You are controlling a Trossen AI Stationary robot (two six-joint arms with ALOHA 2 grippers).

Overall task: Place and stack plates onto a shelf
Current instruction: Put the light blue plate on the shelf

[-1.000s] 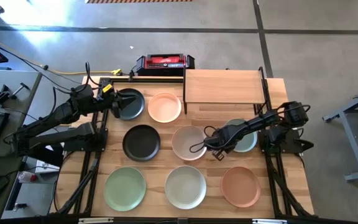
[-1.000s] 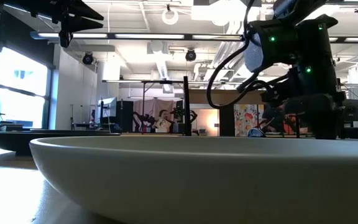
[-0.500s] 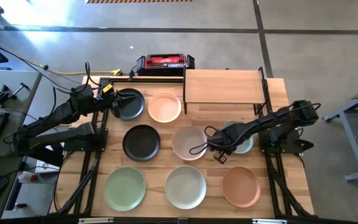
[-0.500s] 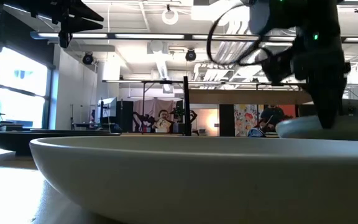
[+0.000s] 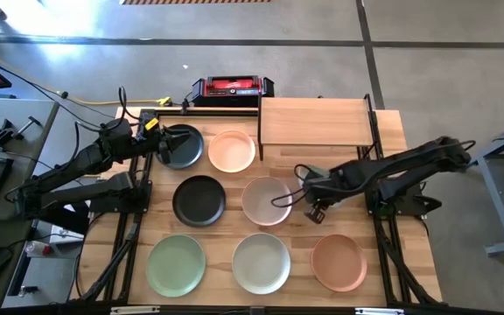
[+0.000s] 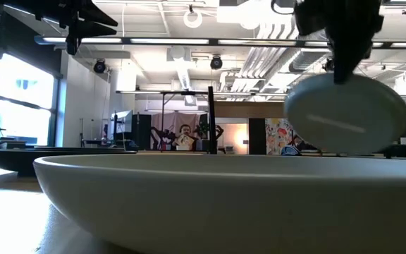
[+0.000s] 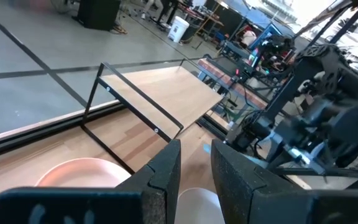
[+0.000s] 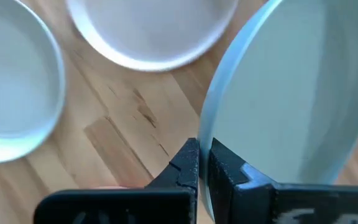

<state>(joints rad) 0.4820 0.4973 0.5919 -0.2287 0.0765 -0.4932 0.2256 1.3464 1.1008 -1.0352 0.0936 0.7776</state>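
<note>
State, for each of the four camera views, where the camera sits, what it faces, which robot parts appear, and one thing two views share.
High view: above, straight down on the table, both arms, seven flat plates.
Low view: tabletop height, across a near plate rim into the room; right arm from above.
Left wrist view: on the left arm, toward the shelf; left tool.
Right wrist view: on the right arm; right tool gripping the grey-blue plate.
Shared: that lifted plate, also in the low view.
</note>
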